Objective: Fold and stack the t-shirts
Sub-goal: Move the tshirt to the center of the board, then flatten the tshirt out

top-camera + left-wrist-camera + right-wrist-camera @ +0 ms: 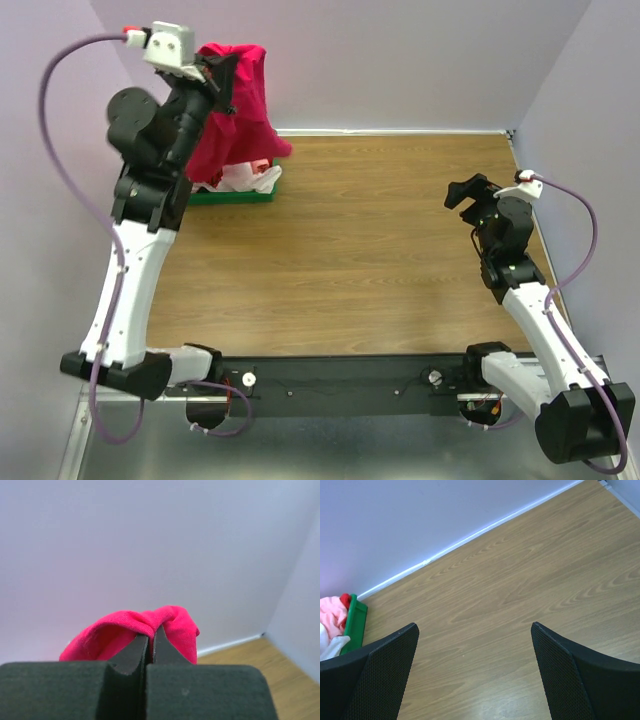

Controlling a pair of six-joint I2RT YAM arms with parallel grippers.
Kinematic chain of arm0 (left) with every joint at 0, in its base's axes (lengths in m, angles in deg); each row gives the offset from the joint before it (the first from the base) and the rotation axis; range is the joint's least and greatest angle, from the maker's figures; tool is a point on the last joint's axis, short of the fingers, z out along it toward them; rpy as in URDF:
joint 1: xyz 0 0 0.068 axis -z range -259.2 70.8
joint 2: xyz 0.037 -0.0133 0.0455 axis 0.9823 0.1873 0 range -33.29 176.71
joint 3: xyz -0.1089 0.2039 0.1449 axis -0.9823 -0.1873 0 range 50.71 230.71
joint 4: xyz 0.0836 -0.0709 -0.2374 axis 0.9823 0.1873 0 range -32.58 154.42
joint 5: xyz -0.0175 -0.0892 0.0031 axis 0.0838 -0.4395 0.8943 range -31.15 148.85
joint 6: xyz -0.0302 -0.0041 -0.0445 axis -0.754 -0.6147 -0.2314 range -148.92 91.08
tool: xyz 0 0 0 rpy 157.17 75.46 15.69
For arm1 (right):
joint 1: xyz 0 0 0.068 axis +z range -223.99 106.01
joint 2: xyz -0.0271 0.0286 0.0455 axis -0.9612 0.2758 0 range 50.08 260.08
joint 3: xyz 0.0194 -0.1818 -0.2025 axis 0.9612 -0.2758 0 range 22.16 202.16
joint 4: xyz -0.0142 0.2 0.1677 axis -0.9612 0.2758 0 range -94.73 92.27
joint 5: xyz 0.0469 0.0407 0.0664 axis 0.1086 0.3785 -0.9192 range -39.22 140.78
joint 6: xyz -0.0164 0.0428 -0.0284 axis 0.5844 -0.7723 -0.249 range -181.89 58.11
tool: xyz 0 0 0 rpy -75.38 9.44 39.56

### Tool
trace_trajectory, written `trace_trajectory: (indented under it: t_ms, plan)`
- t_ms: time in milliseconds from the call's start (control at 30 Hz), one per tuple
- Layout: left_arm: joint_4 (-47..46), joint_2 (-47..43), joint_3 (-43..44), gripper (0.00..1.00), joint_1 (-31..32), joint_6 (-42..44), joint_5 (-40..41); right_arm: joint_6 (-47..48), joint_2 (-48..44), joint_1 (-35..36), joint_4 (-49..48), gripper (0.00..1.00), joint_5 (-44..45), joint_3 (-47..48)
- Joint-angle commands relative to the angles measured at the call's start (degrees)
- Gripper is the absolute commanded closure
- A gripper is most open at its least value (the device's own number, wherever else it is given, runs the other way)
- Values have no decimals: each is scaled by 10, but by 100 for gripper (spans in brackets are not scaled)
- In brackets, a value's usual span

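My left gripper (222, 72) is raised high at the back left and shut on the magenta-red t-shirt (240, 110), which hangs down from it over the green tray (235, 196). In the left wrist view the jaws (151, 635) pinch a fold of that shirt (172, 625). A white t-shirt (243, 178) with a bit of red lies bunched in the tray. In the right wrist view pale pink cloth (331, 612) and white cloth (330, 647) show in the tray (356, 620). My right gripper (466, 192) is open and empty above the right side of the table (380, 250).
The wooden table meets lilac walls at the back and both sides. The tray sits in the back left corner. A black rail (340, 385) carries both arm bases at the near edge.
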Motion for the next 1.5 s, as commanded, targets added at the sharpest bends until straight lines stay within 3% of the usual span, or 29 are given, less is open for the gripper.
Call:
trace_trajectory:
  t_ms: [0, 233, 500, 533, 600, 667, 733, 800, 833, 933, 1000, 1033, 1167, 1333, 1467]
  plan:
    - [-66, -34, -35, 100, 27, -24, -126, -12, -14, 3, 7, 1, -20, -2]
    - [-111, 11, -50, 100, 83, -58, -202, -23, -25, 3, 16, 1, -31, 0]
    - [-127, 219, 3, 100, 97, -56, -216, -21, -34, 3, 52, 1, -39, 10]
    - [-128, 246, 30, 80, 97, -55, -225, -21, -32, 2, 59, 1, -43, 12]
    - [-103, 334, 70, 57, 97, -51, -212, -21, -30, 3, 61, 1, -52, 12]
    - [-55, 412, 149, 43, 97, -44, -196, -22, -23, 3, 61, 1, -60, 10]
    - [4, 433, 170, 41, 98, -38, -176, -23, -17, 3, 79, 1, -78, 4]
    - [-18, 397, 104, 41, 107, -37, -163, -21, 1, 3, 79, 1, -93, 0]
    - [-34, 375, 65, 40, 113, -34, -109, -21, 11, 3, 77, 1, -110, -1]
    - [-81, 282, -132, 39, 136, -37, -40, -29, 60, 4, 75, 5, -136, 3]
    - [-98, 228, -200, 39, 150, -48, -3, -33, 107, 4, 68, 9, -175, 9]
    - [-104, 213, -269, 39, 155, -55, 2, -37, 121, 5, 68, 10, -183, 10]
    - [-134, 155, -414, 39, 190, -83, 7, -39, 191, 27, 26, 11, -202, 17]
    - [-171, 125, -512, 38, 240, -131, -8, -33, 276, 86, 15, 12, -165, 51]
    - [-174, 136, -515, 38, 266, -137, -5, -35, 329, 102, 15, 13, -140, 71]
